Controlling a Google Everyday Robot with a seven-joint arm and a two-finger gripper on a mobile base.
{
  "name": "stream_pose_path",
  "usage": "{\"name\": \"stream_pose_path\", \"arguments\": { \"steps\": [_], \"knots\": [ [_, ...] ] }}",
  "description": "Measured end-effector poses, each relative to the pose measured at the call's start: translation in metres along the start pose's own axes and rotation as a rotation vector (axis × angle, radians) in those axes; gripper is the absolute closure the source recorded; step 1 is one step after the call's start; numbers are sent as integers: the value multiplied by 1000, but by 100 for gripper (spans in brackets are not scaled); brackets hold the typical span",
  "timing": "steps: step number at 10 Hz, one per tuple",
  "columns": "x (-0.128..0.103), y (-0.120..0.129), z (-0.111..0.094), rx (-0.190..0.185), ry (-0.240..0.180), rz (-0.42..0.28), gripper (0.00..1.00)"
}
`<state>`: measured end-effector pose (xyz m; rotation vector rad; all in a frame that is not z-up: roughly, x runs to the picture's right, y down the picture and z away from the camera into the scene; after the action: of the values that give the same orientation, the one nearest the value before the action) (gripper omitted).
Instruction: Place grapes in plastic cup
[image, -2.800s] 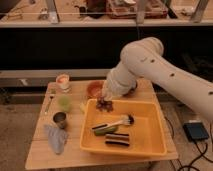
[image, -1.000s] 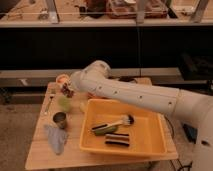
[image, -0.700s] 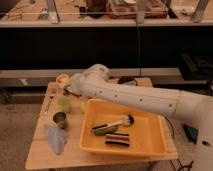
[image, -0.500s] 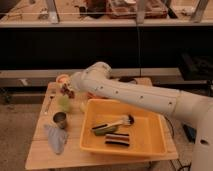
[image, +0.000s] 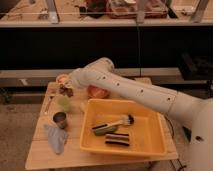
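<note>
The grapes (image: 66, 91), a dark reddish-purple knobbly bunch, hang in my gripper (image: 65, 89) at the left of the wooden table. The gripper is shut on them, at the end of the white arm (image: 125, 87) that reaches in from the right. The pale green plastic cup (image: 64, 103) stands upright directly below the grapes, a little apart from them. The gripper's fingers are mostly hidden by the bunch.
A dark metal cup (image: 60, 120) stands just in front of the green cup. A grey cloth (image: 55, 139) lies at the front left. A yellow tub (image: 150, 145) holds a brush and dark striped blocks. An orange bowl (image: 98, 92) and a small peach cup (image: 62, 78) stand behind.
The arm has swung left from the orange bowl, carrying the grapes, to above the green cup. Over the last second it has only shifted slightly there.
</note>
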<state>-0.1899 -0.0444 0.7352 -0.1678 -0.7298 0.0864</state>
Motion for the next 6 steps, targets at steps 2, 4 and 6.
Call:
{"name": "stream_pose_path", "arguments": {
  "steps": [2, 4, 6],
  "knots": [
    [-4, -1, 4, -42, 5, 5, 90],
    [-5, -2, 6, -83, 7, 13, 90],
    [-5, -2, 8, -109, 0, 23, 90]
  ]
}}
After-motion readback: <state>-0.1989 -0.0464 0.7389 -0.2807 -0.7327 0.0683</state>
